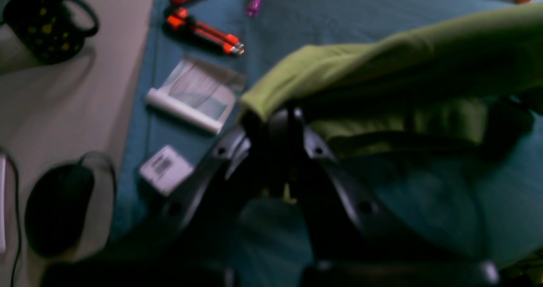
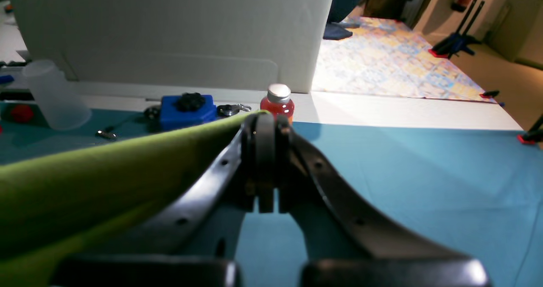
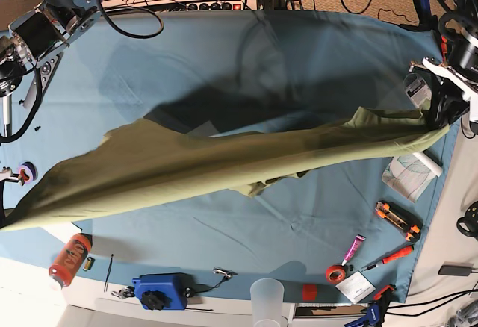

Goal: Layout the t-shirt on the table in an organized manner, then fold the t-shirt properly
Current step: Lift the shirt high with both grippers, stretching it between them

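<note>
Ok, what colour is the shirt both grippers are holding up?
The t-shirt is plain olive green, with no print in view. The base view shows it best.

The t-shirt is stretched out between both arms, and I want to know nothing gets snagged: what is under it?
Under the lifted t-shirt the base view shows the table with the shirt's dark shadow and, below the hanging sleeve, bare blue cloth. Whatever lies directly beneath the fabric is covered.

T-shirt [image 3: 224,164] above table [image 3: 299,58], bottle [image 3: 69,258] below.
</note>
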### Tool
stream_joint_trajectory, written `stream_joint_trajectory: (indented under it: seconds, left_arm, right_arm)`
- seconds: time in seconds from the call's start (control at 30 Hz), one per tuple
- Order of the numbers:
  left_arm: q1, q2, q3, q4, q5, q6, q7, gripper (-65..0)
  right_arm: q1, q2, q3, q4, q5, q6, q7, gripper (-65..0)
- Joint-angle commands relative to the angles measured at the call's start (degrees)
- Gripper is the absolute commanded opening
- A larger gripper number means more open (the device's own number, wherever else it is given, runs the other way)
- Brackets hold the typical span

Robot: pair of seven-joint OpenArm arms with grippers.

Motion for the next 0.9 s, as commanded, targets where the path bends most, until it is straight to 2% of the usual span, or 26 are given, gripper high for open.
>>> stream_joint_trajectory:
  seconds: [0.0, 0.1, 0.2, 0.37, 0.57, 0.73, 0.87]
  left_arm:
    - [-0.24, -0.63, -0.26, 0.79, -1.40, -0.02, -2.23, -65.0]
    - [-0.59, -0.61, -0.28, 0.79, -1.66, 0.20, -2.56, -65.0]
    - [-0.59, -0.61, -0.33, 0.79, -1.66, 0.66, -2.97, -65.0]
    - [-0.61, -1.51, -0.33, 0.79, -1.64, 0.59, -8.55, -65.0]
    - [-0.57, -6.69, -0.33, 0.79, -1.42, 0.00, -8.92, -65.0]
    - [-0.74, -7.15, -0.33, 0.79, 0.96, 0.68, -10.69, -65.0]
    - [-3.23, -7.50, -0.31, 0.79, 1.62, 0.59, -12.50, -65.0]
  right_arm:
    - [1.25, 1.42, 0.22, 0.24, 0.09, -0.61, 1.53, -65.0]
    - [1.27, 1.42, 0.22, -3.26, 0.79, -0.68, 1.51, -65.0]
    - [1.27, 1.42, 0.28, -6.16, 4.57, -0.46, 2.10, -65.0]
    - [3.72, 1.46, 0.37, -6.12, 10.71, 4.38, 1.99, -65.0]
    - [8.00, 1.42, 0.33, -6.12, 13.31, 4.38, 0.87, -65.0]
    - [10.60, 1.51, 0.33, -6.12, 17.09, 4.38, -0.35, -65.0]
    - [13.68, 2.12, 0.22, -6.14, 17.25, 4.38, -0.70, -65.0]
